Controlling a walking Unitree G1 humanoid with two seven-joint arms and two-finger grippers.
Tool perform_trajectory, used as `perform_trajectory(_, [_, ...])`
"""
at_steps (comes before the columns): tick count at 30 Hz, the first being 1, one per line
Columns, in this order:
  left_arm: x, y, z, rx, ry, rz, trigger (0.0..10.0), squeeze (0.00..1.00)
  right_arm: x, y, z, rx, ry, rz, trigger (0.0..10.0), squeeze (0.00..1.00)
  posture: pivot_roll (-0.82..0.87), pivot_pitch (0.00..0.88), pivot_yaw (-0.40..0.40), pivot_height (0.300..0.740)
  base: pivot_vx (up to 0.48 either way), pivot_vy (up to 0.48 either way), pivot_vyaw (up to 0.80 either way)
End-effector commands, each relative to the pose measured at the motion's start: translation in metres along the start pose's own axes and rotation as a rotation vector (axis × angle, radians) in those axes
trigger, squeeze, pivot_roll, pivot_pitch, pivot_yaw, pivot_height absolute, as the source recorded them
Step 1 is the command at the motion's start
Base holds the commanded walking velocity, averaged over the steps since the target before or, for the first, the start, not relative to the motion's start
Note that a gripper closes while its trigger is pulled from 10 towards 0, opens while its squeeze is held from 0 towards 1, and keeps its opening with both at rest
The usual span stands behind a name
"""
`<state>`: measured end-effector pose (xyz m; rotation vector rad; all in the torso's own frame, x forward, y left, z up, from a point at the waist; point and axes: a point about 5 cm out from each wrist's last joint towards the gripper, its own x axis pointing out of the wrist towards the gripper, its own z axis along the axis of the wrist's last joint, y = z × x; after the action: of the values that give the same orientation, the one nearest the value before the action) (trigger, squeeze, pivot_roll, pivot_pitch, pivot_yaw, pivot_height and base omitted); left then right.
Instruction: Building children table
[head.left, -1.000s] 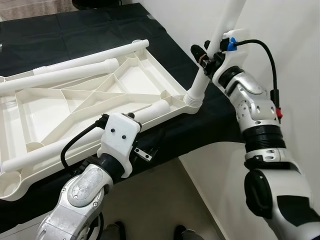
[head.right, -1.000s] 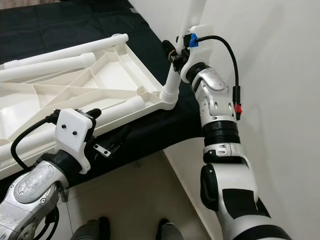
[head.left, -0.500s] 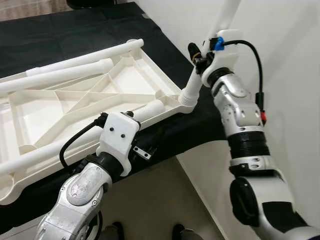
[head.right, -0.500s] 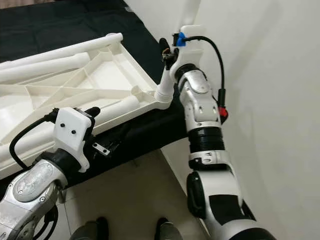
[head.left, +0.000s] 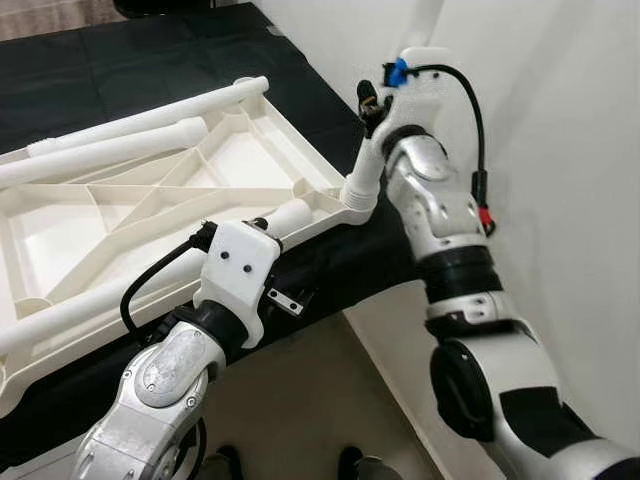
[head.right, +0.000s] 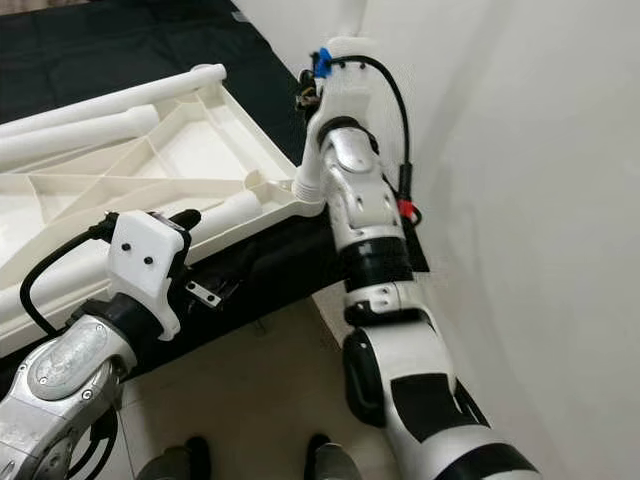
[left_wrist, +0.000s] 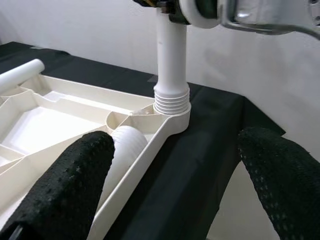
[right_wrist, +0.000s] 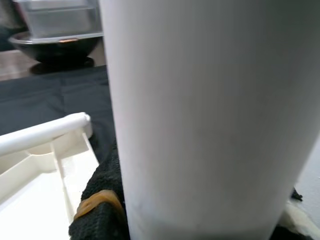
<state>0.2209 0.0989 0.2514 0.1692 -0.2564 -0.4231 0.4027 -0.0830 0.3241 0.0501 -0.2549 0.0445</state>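
In the left eye view, the white plastic tabletop (head.left: 150, 215) lies upside down on the black-covered bed (head.left: 100, 60) and takes the left half of the frame. Two loose table legs (head.left: 110, 150) rest along its far edge in the upper left. A third leg (head.left: 368, 170) stands in the corner socket (head.left: 358, 198) a little right of the centre, about upright. The right gripper (head.left: 372, 100) is at the upper middle and pinches this leg in its lower half. The left gripper (head.left: 262, 228) is at the lower centre, close to the near rim of the tabletop.

In the right eye view, the same scene appears; the right arm partly hides the socket corner (head.right: 308, 192), which hangs near the edge of the bed.

In the left wrist view, the left gripper's fingers (left_wrist: 65, 185) are spread wide and hold nothing. The threaded collar (left_wrist: 171, 97) of the leg is at the upper centre, and several rings of thread are above the socket, so I judge the leg is not fully seated.

In the right wrist view, the leg (right_wrist: 200, 115) is very near, with a black finger (right_wrist: 102, 210) pressed on it at the lower left.

The risk, I think: if the leg leans, turning it may cross the thread and jam. Also, nothing holds the tabletop, so it may rotate or slide off the bed.
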Motion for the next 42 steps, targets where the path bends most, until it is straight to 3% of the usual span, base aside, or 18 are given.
perform_trajectory(1, [0.0,-0.001,-0.002,-0.005,0.006,-0.004,10.0,0.0,-0.004,-0.001,-0.039,-0.019,0.159,-0.017,10.0,0.0,0.07,0.323,-0.105,0.74,0.0,0.0,0.0])
perform_trajectory(5, [0.0,-0.002,-0.003,-0.005,0.005,0.0,10.0,0.0,-0.005,0.013,-0.037,0.02,0.169,-0.075,10.0,0.0,0.07,0.326,-0.108,0.74,0.0,0.0,0.0])
perform_trajectory(10, [0.0,-0.001,-0.002,-0.003,0.003,0.001,10.0,0.0,-0.004,0.011,-0.032,0.051,0.153,-0.186,10.0,0.0,0.07,0.327,-0.109,0.74,0.0,0.0,0.0])
perform_trajectory(14, [0.0,-0.001,-0.002,-0.002,0.002,0.001,10.0,0.0,-0.003,0.011,-0.032,0.05,0.15,-0.196,10.0,0.0,0.07,0.327,-0.109,0.74,0.0,0.0,0.0])
perform_trajectory(20, [0.001,0.0,-0.001,0.001,-0.003,0.009,10.0,0.0,-0.005,0.013,-0.034,0.01,0.152,-0.283,10.0,0.0,0.07,0.328,-0.108,0.74,0.0,0.0,0.0])
perform_trajectory(27, [0.001,0.012,0.001,0.037,-0.013,0.071,10.0,0.0,-0.011,0.028,-0.035,-0.077,0.131,-0.398,10.0,0.0,0.07,0.329,-0.117,0.74,0.0,0.0,0.0])
perform_trajectory(31, [0.001,0.023,0.002,0.06,-0.02,0.13,10.0,0.0,-0.013,0.025,-0.038,-0.085,0.17,-0.544,10.0,0.0,0.08,0.329,-0.122,0.74,0.0,0.0,0.0])
perform_trajectory(42, [0.001,0.029,0.002,0.077,-0.023,0.149,10.0,0.0,-0.016,0.022,-0.033,-0.043,0.145,-0.728,10.0,0.0,0.08,0.321,-0.127,0.74,0.0,0.0,0.0])
